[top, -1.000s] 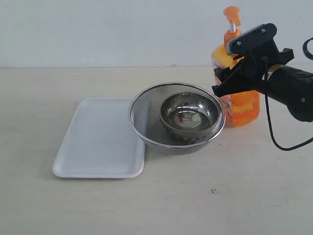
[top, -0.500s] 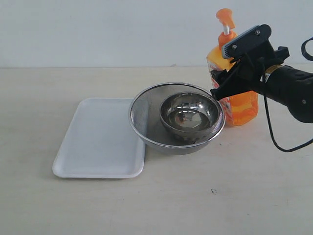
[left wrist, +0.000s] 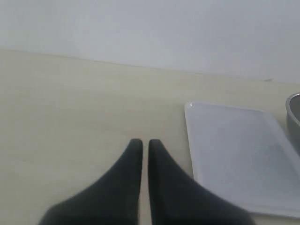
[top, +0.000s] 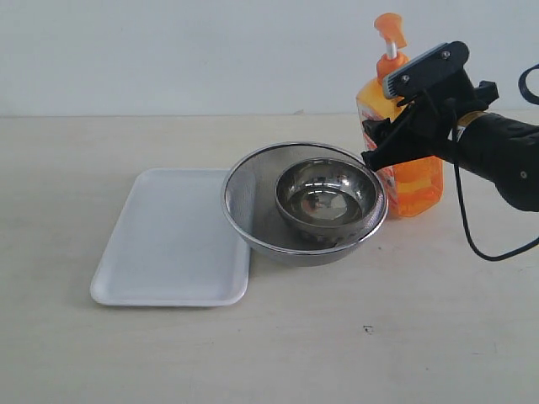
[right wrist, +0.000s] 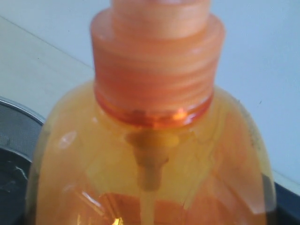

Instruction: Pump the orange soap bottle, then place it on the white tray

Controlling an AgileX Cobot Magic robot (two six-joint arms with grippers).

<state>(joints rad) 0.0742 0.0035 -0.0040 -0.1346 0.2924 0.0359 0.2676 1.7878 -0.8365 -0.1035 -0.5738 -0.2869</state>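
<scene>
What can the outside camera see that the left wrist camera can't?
Only the exterior view shows the orange soap bottle, the right gripper closed around its shoulder, and the steel bowl sitting in the mesh strainer. Only the left wrist view shows the left gripper, fingers nearly together, holding nothing. Both show the white tray lying on the table, plus a bit of the strainer's rim.

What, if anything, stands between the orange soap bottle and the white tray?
The mesh strainer, a steel bowl inside it, sits between the orange soap bottle and the white tray, its rim overlapping the tray's right edge in the exterior view.
</scene>
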